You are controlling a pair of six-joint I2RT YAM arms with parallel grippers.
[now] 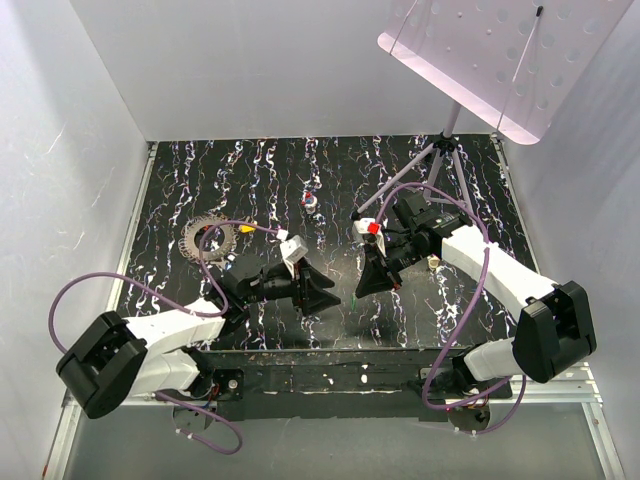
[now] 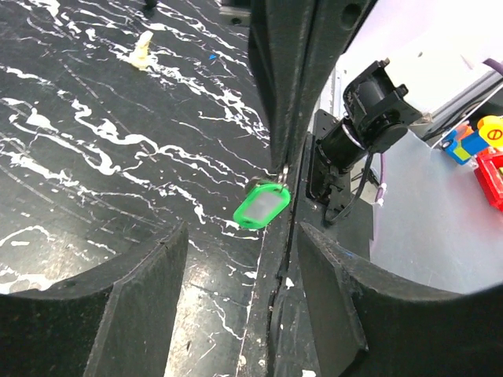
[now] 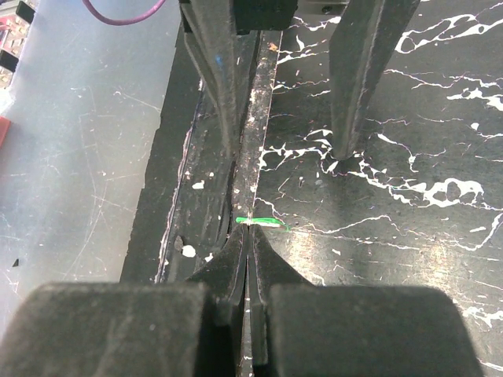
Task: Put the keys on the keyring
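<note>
My right gripper (image 1: pixel 364 289) (image 3: pixel 247 236) is shut on the green key (image 3: pixel 260 224), pinching its metal end above the table's front edge. In the left wrist view the green key (image 2: pixel 262 204) hangs from the right gripper's closed tips. It also shows in the top view (image 1: pixel 357 297). My left gripper (image 1: pixel 325 299) (image 2: pixel 244 267) is open and empty, with its jaws spread just short of the key. The grey toothed keyring (image 1: pixel 207 238) lies flat at the left, far from both grippers. A yellow key (image 1: pixel 245 229) lies beside it.
A red-white-blue blob (image 1: pixel 311 200) lies mid-table. A beige lump (image 1: pixel 433 262) (image 2: pixel 143 49) sits near the right arm. A pink perforated board (image 1: pixel 480 50) on a tripod (image 1: pixel 440 160) stands at the back right. The table's front lip (image 3: pixel 255 118) runs under both grippers.
</note>
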